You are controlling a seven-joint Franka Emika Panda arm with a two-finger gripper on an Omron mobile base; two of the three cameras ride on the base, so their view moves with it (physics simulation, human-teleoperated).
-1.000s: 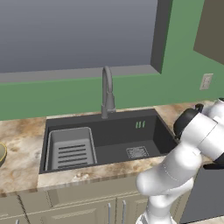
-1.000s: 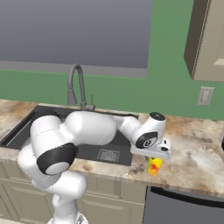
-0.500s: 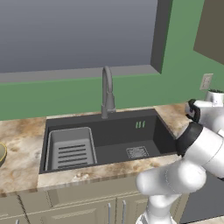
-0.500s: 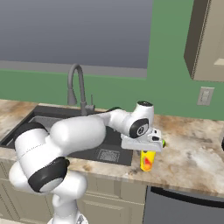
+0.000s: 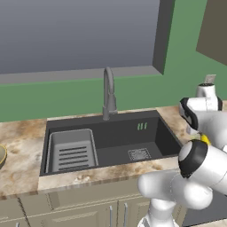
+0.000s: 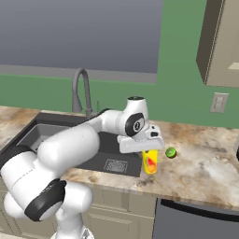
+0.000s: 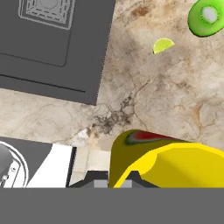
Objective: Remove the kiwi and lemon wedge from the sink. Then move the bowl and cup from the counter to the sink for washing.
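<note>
Cup (image 6: 150, 162) gripped, lifted above the counter (image 6: 200, 163) edge

Gripper (image 6: 148, 154) clenched on it, fingertips hidden; bowl (image 5: 1, 155) cropped at frame edge; kiwi (image 6: 171, 152), lemon wedge (image 7: 163, 44) beside sink (image 5: 115, 142).

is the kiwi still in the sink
No, the kiwi lies on the counter to the right of the sink, close to the lemon wedge.

The cup (image 6: 150, 162) is showing yellow with a red mark; the kiwi (image 6: 171, 152) is showing bright green, pale at its centre; the lemon wedge (image 7: 163, 44) is looking yellow-green. The counter (image 6: 200, 163) is showing beige-and-brown marbling, the sink (image 5: 115, 139) dark grey.
</note>
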